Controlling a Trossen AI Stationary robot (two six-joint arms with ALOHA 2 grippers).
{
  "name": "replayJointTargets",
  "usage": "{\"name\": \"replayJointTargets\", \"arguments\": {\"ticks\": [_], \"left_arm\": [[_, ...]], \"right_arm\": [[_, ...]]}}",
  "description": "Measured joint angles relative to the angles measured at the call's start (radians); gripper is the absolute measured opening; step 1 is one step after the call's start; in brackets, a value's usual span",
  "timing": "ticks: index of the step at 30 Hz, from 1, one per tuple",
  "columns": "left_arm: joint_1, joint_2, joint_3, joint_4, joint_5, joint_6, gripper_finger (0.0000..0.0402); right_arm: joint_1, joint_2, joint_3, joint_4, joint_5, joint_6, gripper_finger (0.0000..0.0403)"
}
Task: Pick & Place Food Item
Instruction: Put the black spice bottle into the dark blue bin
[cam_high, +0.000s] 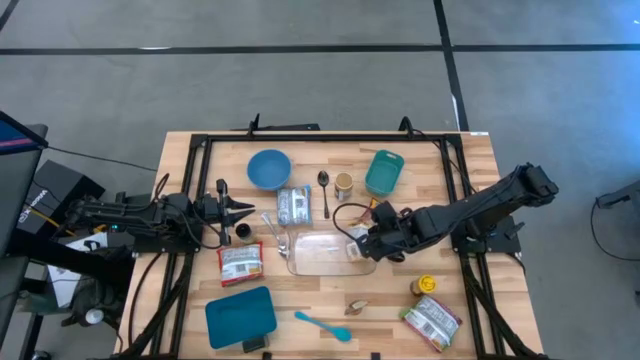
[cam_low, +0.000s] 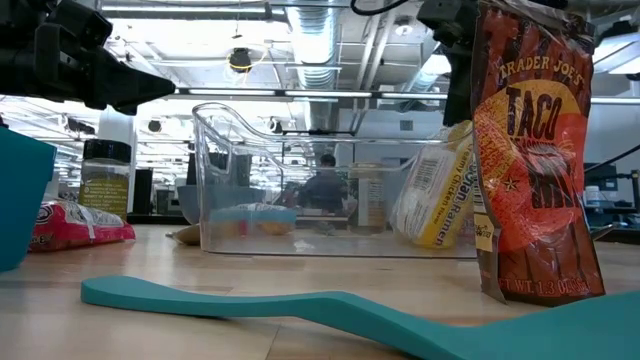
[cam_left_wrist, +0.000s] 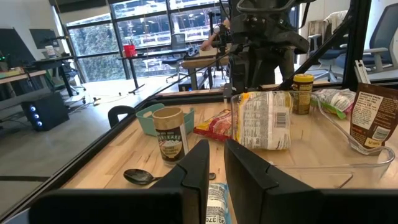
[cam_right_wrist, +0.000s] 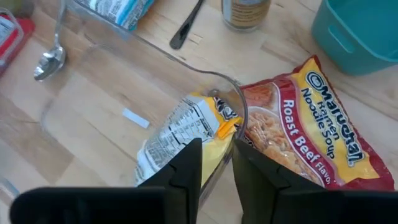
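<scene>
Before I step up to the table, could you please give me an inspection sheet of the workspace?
Surface: wooden table, no spills seen.
Job's things: yellow noodle packet leaning inside the clear container, at its right end.
Clutter: Roast Beef noodle pack just outside that end; blue bowl, teal bin, teal tray, spatula, spoon, spice jar, taco seasoning pouch.
Grippers: right end effector over the container's rim above the packet, fingers slightly parted, holding nothing; left end effector waits at the table's left side.
Cables: dark cable looping near the right arm.
Surroundings: person beyond the table.
</scene>
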Motion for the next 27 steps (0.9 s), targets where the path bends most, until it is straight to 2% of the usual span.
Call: {"name": "replayJointTargets", "arguments": {"ticks": [18,23,27], "left_arm": [[0.0,0.0,0.0,0.0,0.0,0.0,0.0044],[0.0,0.0,0.0,0.0,0.0,0.0,0.0044],[0.0,0.0,0.0,0.0,0.0,0.0,0.0044]], "right_arm": [[0.0,-0.151,0.0,-0.069,0.003,-0.01,0.0082],[0.0,-0.211,0.0,-0.071,0.057,-0.01,0.0082],[0.0,-0.251,0.0,-0.072,0.147,-0.018,0.0082]]}}
